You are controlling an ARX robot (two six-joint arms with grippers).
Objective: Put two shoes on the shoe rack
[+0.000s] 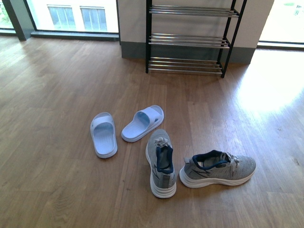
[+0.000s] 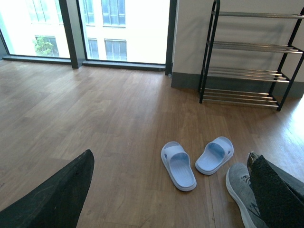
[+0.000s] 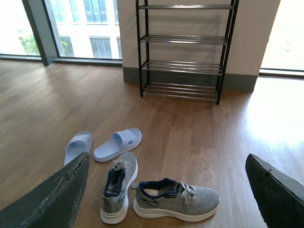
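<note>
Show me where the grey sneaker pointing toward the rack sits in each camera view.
Front view: the sneaker is low centre, left of the other sneaker and nearer than the slides.
Left wrist view: only its toe shows, beside the slides.
Right wrist view: all of it shows, between the slides and the other sneaker.
Shared landmark: the shoe rack at the far wall.

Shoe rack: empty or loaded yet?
Empty. The four tiers of the shoe rack in the right wrist view are bare rods; one grey sneaker and its mate sit on the floor.
</note>
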